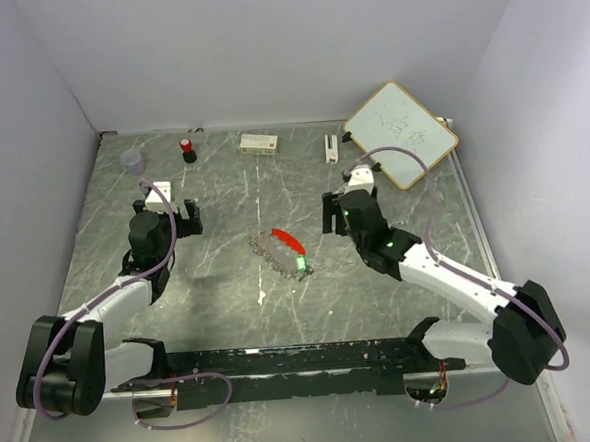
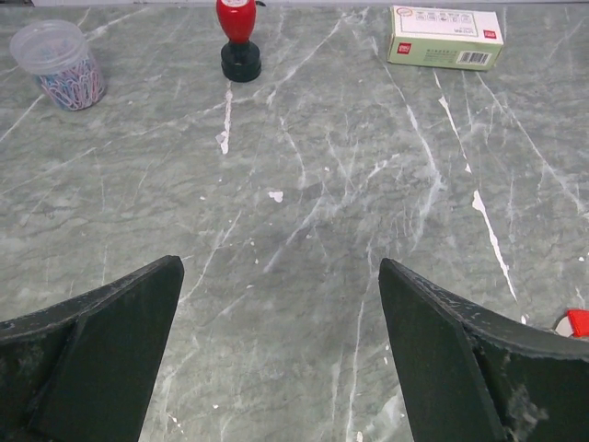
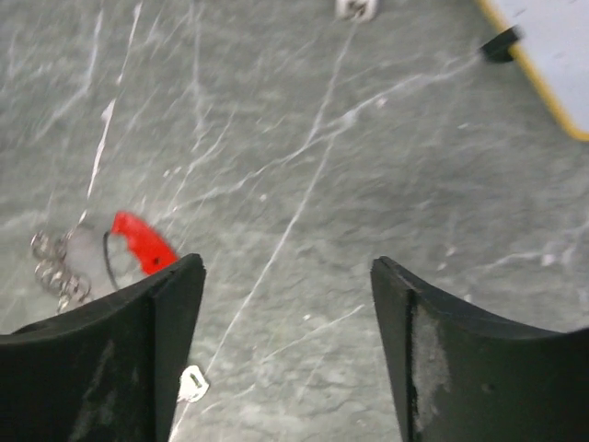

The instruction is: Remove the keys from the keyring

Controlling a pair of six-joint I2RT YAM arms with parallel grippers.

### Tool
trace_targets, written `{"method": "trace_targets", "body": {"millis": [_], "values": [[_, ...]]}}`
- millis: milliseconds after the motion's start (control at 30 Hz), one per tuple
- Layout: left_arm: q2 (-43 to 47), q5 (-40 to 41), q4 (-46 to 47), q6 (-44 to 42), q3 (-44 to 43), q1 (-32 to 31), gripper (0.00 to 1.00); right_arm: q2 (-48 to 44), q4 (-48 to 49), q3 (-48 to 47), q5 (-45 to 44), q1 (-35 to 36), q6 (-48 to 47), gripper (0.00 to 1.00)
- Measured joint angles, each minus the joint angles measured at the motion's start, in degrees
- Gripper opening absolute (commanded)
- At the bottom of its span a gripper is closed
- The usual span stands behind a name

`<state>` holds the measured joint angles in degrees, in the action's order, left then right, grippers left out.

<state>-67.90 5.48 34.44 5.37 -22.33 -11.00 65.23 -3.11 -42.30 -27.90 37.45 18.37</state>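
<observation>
The keyring (image 1: 271,250), a dull silver chain-like bunch, lies on the marble table near the middle. A curved red key (image 1: 288,240) and a small green key (image 1: 301,264) lie with it. My left gripper (image 1: 169,211) is open and empty, well to the left of the bunch. My right gripper (image 1: 336,206) is open and empty, just right of the bunch. In the right wrist view the red key (image 3: 143,244) and the keyring (image 3: 57,269) lie left of my open gripper (image 3: 287,262). In the left wrist view my gripper (image 2: 281,267) is open over bare table, and the red key (image 2: 577,321) peeks in at the right edge.
At the back stand a jar of paper clips (image 1: 131,161), a red-handled stamp (image 1: 187,149), a small box (image 1: 259,142), a white block (image 1: 331,147) and a whiteboard (image 1: 402,134). A small white scrap (image 3: 191,382) lies by the right gripper's left finger.
</observation>
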Motion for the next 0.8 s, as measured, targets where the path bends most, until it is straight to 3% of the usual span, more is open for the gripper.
{"method": "trace_targets", "body": {"millis": [167, 233, 800], "values": [[0.5, 0.1, 0.2, 0.0, 0.0, 0.0, 0.98, 5.2, 0.2, 1.3, 3.9, 4.2, 2.4, 0.40], [0.5, 0.1, 0.6, 0.0, 0.2, 0.0, 0.95, 7.3, 0.2, 1.9, 5.1, 5.5, 3.6, 0.35], [-2.5, 0.4, 0.6, 1.0, 0.5, 0.0, 0.95, 18.9, 3.5, 2.6, 10.9, 10.6, 8.8, 0.39]]}}
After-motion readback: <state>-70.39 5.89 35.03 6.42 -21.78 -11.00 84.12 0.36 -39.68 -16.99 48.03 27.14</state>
